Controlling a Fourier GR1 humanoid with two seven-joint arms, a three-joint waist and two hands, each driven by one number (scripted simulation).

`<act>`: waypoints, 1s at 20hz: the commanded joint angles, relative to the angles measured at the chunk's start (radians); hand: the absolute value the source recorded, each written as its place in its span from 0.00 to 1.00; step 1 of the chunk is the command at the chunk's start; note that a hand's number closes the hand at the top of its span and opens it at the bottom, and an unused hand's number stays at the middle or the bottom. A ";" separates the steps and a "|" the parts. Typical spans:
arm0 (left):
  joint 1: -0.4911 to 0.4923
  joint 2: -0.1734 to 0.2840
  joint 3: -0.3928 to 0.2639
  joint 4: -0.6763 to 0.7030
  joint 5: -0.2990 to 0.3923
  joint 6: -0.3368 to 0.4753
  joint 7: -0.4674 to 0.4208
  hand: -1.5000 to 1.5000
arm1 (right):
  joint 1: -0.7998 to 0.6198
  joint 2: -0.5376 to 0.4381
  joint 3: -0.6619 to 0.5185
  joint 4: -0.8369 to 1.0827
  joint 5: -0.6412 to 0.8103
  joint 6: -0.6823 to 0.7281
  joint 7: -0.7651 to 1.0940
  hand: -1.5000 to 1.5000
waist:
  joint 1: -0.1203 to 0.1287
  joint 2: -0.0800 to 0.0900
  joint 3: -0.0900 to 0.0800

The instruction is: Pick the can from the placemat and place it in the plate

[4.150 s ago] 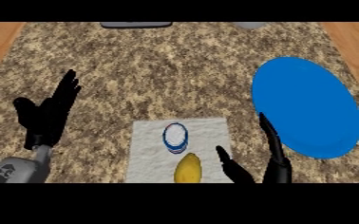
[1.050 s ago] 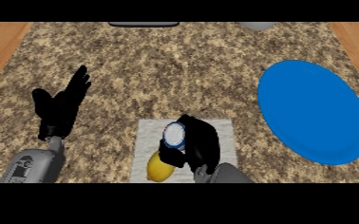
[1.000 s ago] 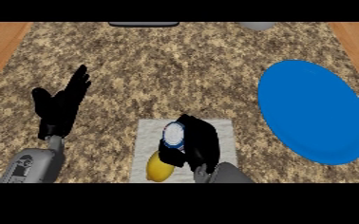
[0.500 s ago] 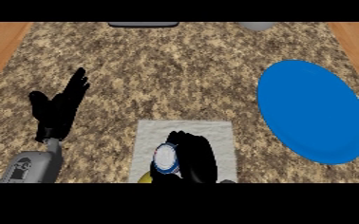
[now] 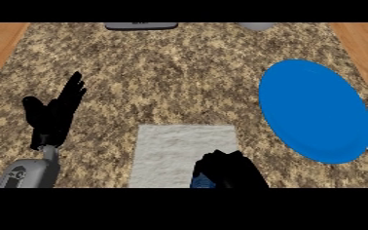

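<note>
My right hand (image 5: 229, 170) sits at the near edge of the white placemat (image 5: 179, 148), fingers curled round the can (image 5: 203, 181). Only a blue sliver of the can shows under the fingers; the rest is hidden. The blue plate (image 5: 313, 109) lies on the counter to the right, apart from the hand. My left hand (image 5: 56, 112) rests open at the left, fingers up.
A speckled stone counter fills the view. A dark grey object (image 5: 141, 26) and a pale grey object (image 5: 256, 26) sit at the far edge. Wooden strips show at both far corners.
My right hand, shut on the can, has pulled back toward the near edge of the placemat. The yellow fruit seen earlier no longer shows. The left hand has stayed put.
</note>
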 commanded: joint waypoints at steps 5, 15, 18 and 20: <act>-0.012 0.039 0.040 0.020 0.018 -0.044 -0.001 0.50 | 0.134 -0.236 -0.265 -0.279 0.085 -0.175 0.016 1.00 | -0.002 0.007 0.000; 0.007 0.003 0.035 0.035 -0.002 -0.066 -0.055 0.50 | 0.282 -0.347 -0.645 -0.118 -0.431 -0.278 -0.253 1.00 | 0.022 0.015 0.000; -0.037 -0.034 0.004 0.017 -0.046 -0.012 0.004 0.50 | 0.305 -0.342 -0.722 0.020 -0.511 -0.260 -0.383 1.00 | 0.021 0.014 0.001; 0.010 -0.055 -0.015 0.005 -0.062 -0.010 -0.035 0.50 | 0.226 -0.301 -0.769 0.155 -0.569 -0.228 -0.435 1.00 | 0.033 0.015 0.000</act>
